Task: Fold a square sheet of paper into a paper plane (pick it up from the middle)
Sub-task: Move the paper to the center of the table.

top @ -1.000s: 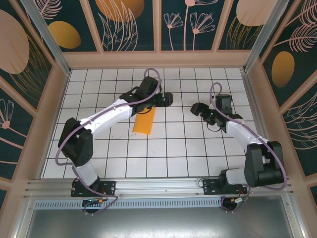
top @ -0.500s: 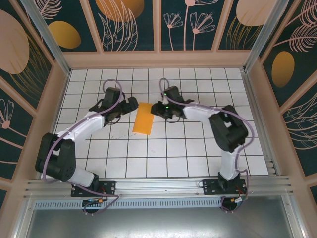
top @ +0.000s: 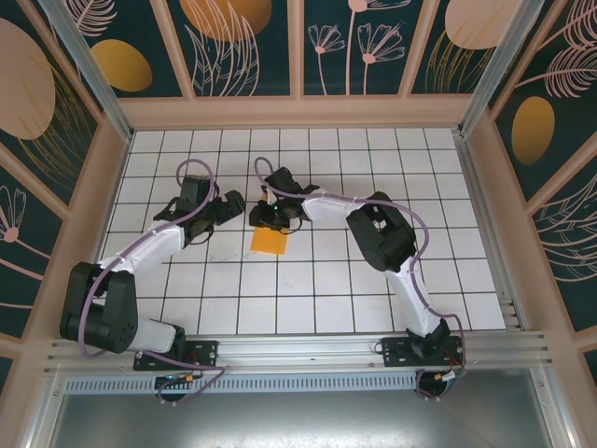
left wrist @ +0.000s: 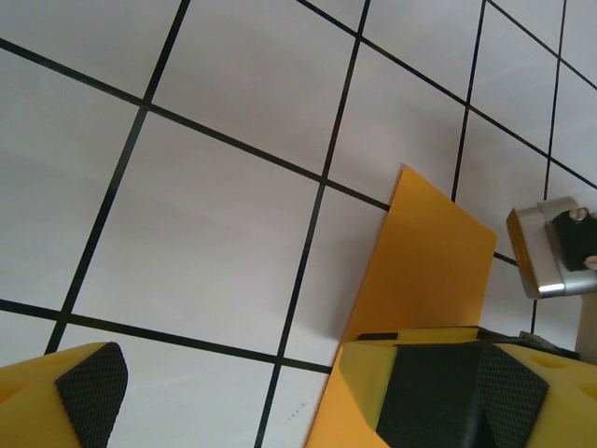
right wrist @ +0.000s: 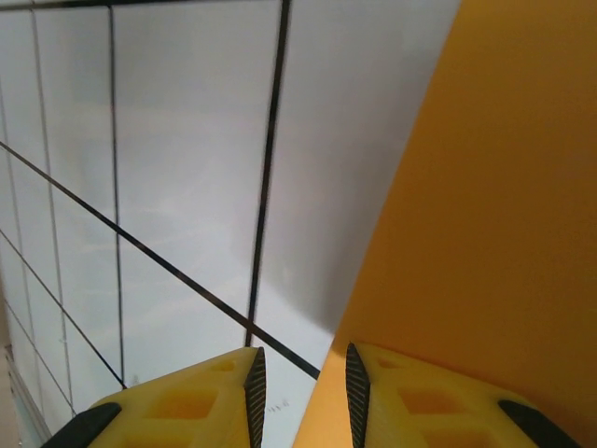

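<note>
The bright-orange sheet of paper (top: 269, 241) is a folded rectangle lying near the table's middle, with its far end under my right gripper (top: 271, 217). In the right wrist view the paper (right wrist: 485, 215) has its left edge running into the narrow gap of the right gripper (right wrist: 303, 397). White table shows between the left pad and that edge, and a shadow lies under the edge. My left gripper (top: 237, 205) stands wide open just left of the paper. In the left wrist view the right gripper has one of its fingers (left wrist: 438, 392) over the paper (left wrist: 424, 261).
The table (top: 326, 280) is a white grid with raised wooden walls (top: 298, 112) on the far, left and right sides. The right arm (top: 382, 233) reaches leftward across the middle. A metal part of the right gripper (left wrist: 550, 247) shows beside the paper.
The right arm has swung from the right side over to the paper, and its jaws have narrowed. The left arm has drawn back to the paper's left and opened fully.
</note>
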